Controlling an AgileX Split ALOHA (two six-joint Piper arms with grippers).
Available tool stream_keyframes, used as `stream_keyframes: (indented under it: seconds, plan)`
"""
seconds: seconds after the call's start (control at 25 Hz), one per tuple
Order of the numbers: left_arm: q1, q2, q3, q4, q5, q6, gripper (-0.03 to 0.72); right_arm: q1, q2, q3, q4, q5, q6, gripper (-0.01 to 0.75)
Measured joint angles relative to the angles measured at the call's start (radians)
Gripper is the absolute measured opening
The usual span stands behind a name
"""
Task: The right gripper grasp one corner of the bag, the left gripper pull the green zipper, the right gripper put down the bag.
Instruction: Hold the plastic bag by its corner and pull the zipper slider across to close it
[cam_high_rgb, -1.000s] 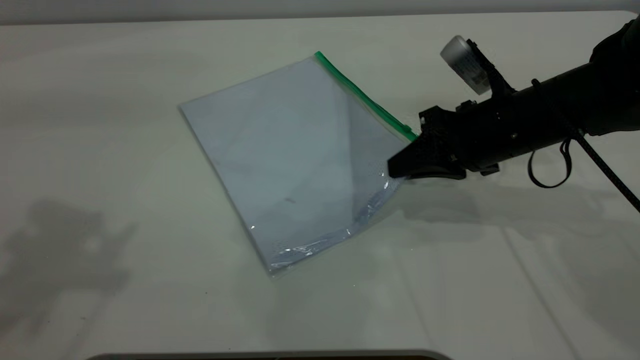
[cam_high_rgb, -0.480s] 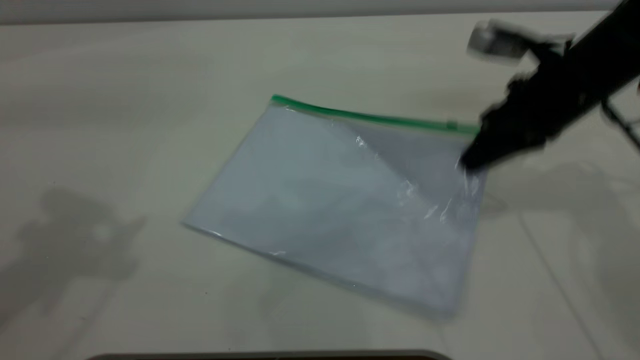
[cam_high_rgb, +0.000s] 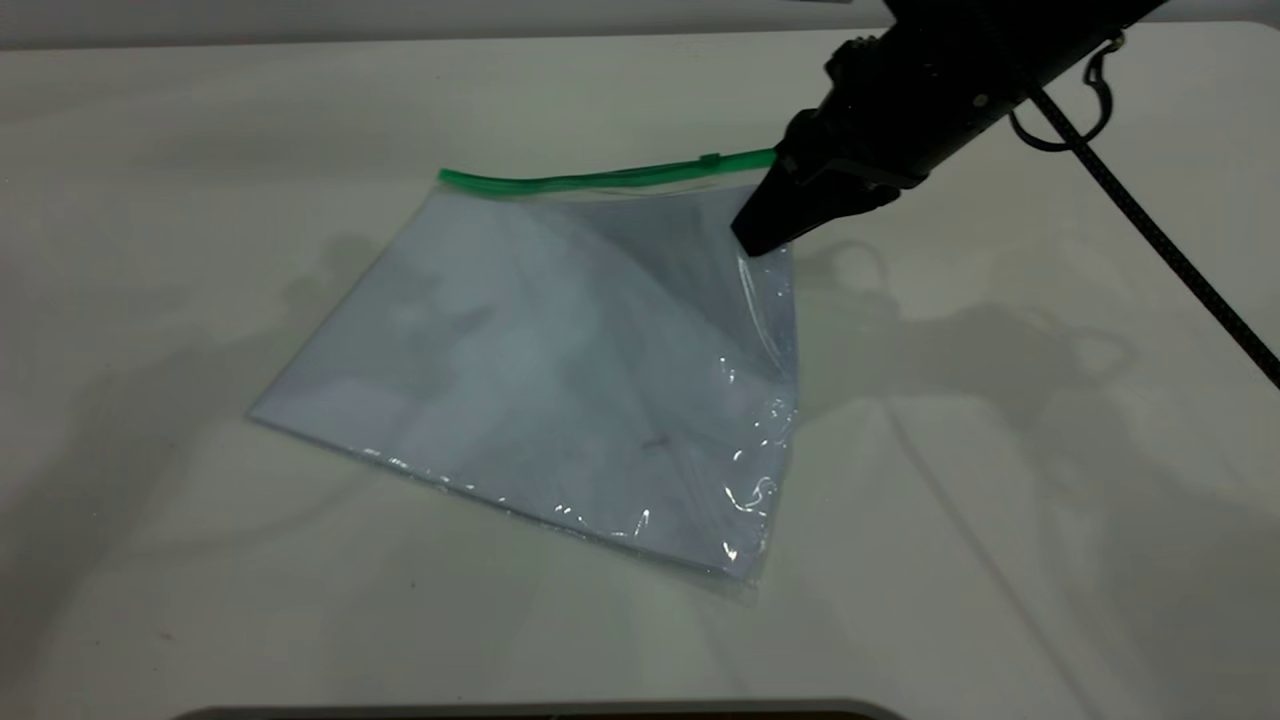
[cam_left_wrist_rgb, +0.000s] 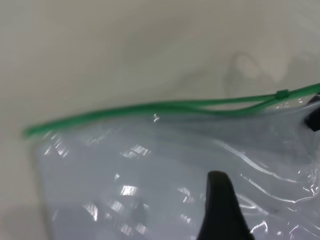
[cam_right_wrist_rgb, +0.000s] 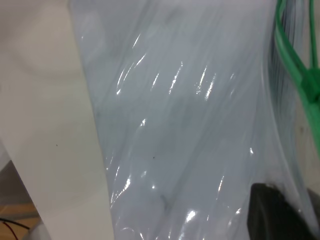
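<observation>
My right gripper (cam_high_rgb: 758, 240) has its fingers clamped on the bag (cam_high_rgb: 560, 370) at the corner just below the end of the green zipper (cam_high_rgb: 600, 180). In the right wrist view only one dark fingertip (cam_right_wrist_rgb: 275, 212) shows, pressed against the clear plastic.

A second ago that same grip sat low, with the zipper edge running away from me toward the far side of the desk (cam_high_rgb: 200, 120). Half a second ago the bag was mid-swing. Now the held corner is lifted and the zipper runs almost level across the exterior view. The slider tab (cam_high_rgb: 709, 159) sits near the gripped end. The opposite long edge and the near corner rest on the desk, so the bag hangs as a slanted sheet. I judge the first step done: the corner is held and the zipper is presented for pulling.

The right arm reaches in from the upper right of the exterior view, angled downward, with its braided cable (cam_high_rgb: 1150, 230) trailing off behind.

My left gripper (cam_left_wrist_rgb: 222, 210) is out of the exterior view. Its wrist camera shows one dark finger over the bag, the zipper and tab (cam_left_wrist_rgb: 281, 94) beyond it, not yet touched. I cannot tell whether those fingers are spread or closed.
</observation>
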Motion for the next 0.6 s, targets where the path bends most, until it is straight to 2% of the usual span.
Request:
stream_keyframes:
  seconds: [0.28,0.6]
  plan:
    - [-0.044,0.342,-0.348,-0.014,0.26,0.152,0.538,0.0,0.0,-0.001,0.024,-0.011,-0.017,0.033]
    - [-0.116,0.585,-0.647,-0.005,0.383,0.188,0.536,0.0,0.001,-0.001,0.04,-0.035,-0.036,0.033]
